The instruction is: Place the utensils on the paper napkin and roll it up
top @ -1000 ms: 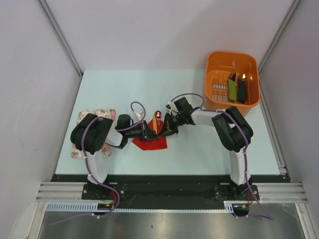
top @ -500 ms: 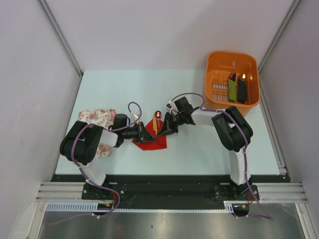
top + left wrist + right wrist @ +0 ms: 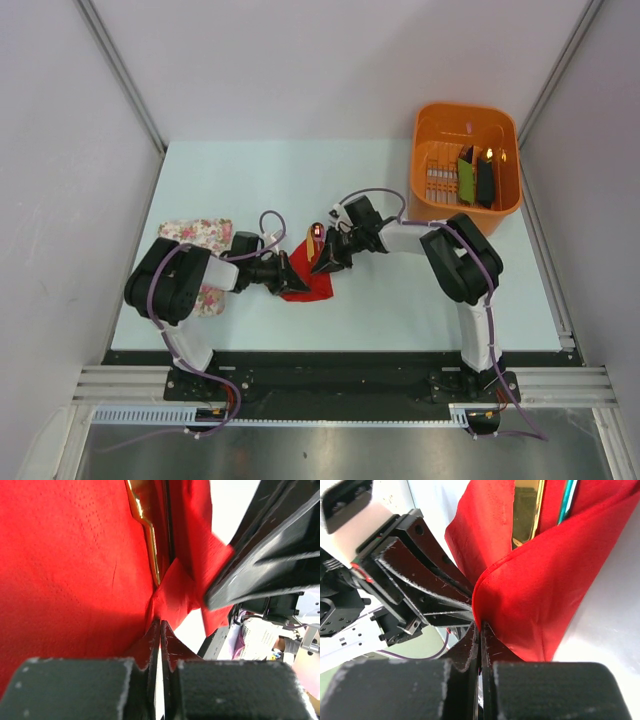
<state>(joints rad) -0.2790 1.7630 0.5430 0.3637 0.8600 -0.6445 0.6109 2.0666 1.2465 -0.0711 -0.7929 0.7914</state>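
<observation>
The red paper napkin (image 3: 308, 282) lies mid-table, folded over the utensils. A dark red spoon bowl (image 3: 317, 231) sticks out at its far end. My left gripper (image 3: 284, 274) is shut on the napkin's left edge (image 3: 165, 597), and a yellow handle (image 3: 145, 525) shows inside the fold. My right gripper (image 3: 325, 262) is shut on the napkin's right fold (image 3: 530, 590). In the right wrist view a yellow handle (image 3: 527, 510) and a thin blue-green handle (image 3: 566, 502) lie in the fold. The two grippers nearly touch.
An orange basket (image 3: 431, 132) at the back right holds green and black oblong items (image 3: 467, 176). A white floral cloth (image 3: 192, 232) lies at the left, partly under my left arm.
My left arm has drawn its gripper in along the napkin's left edge. The right gripper has shifted left and folded the napkin narrower over the utensils.
</observation>
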